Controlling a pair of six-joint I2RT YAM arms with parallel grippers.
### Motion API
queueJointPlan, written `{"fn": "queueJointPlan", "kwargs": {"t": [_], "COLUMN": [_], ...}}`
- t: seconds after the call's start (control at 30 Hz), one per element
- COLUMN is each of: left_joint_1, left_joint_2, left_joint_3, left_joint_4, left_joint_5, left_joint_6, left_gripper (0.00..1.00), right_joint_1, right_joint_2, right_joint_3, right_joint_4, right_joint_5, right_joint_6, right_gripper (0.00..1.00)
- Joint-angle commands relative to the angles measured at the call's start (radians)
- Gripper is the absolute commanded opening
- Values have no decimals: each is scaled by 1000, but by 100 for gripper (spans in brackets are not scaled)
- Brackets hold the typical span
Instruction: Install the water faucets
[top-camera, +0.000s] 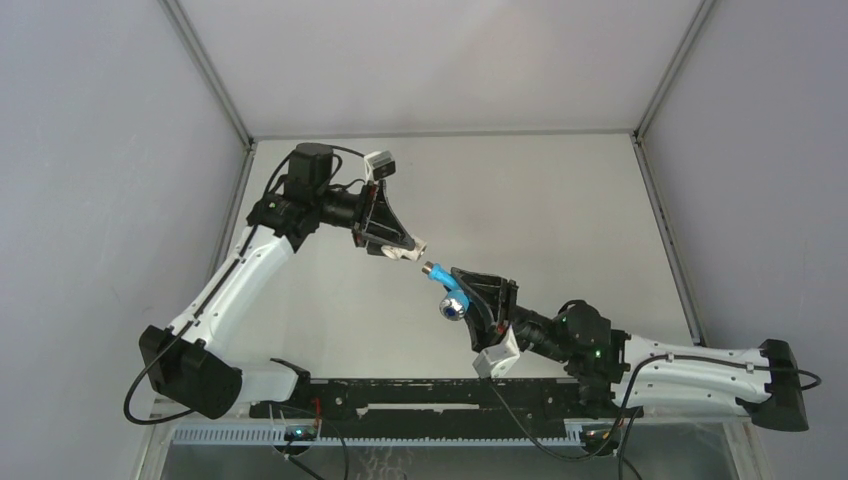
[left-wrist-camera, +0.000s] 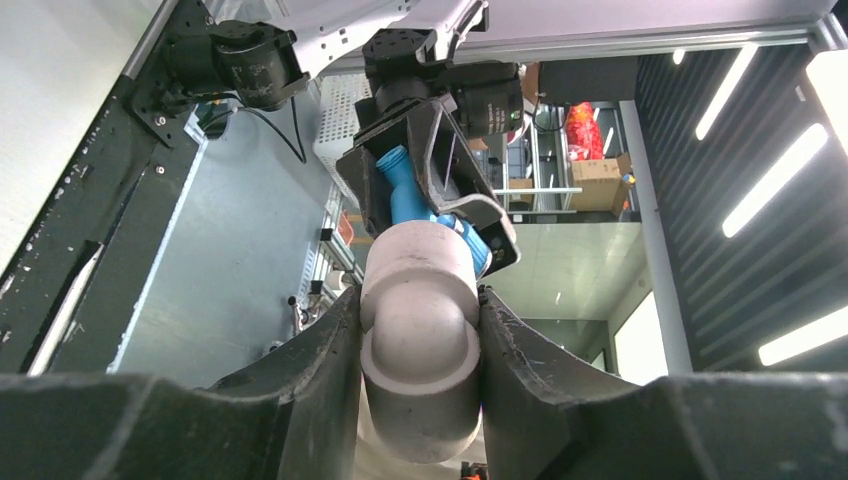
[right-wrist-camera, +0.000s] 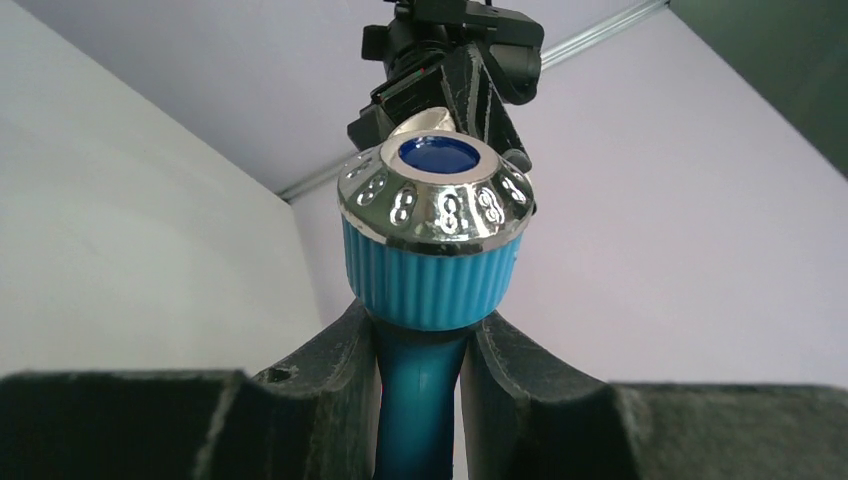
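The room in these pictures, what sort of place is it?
Probably a robot test booth in a workshop or lab: the left arm and right arm stand at a white table, plain grey walls box it in, and cardboard boxes and strip lights show beyond.

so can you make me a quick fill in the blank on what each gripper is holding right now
1. The left gripper is shut on a ___ plastic cylindrical fitting.
2. The right gripper clamps the stem of the bright-___ plastic T-shaped tap.
3. In the top view, the tap's open end points toward the ___ gripper.

Missing words: white; blue; left
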Motion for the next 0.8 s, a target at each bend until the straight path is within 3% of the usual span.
{"fn": "queueJointPlan", "kwargs": {"t": [0.0,0.13,0.3,0.77], "left_joint_1": [-5,-10,-14,-45], "left_joint_2": [-31,-33,-38,-43], "left_joint_3": [-20,-37,-48,-46], "left_joint_4": [6,-22,-60,-77], "left_joint_5": [31,29,34,36], "left_joint_6": [-46,-43,-20,-16], "left_gripper": [0,0,0,0], "right_joint_1": [53,79,88,121], "right_joint_2": [-11,17,18,54], "right_joint_3": [0,-13,-8,12], "right_joint_4": [78,105,74,50], "right_joint_5": [129,183,197,196], "right_joint_6": [-193,-322,-370,-399], "right_gripper": [0,0,0,0]}}
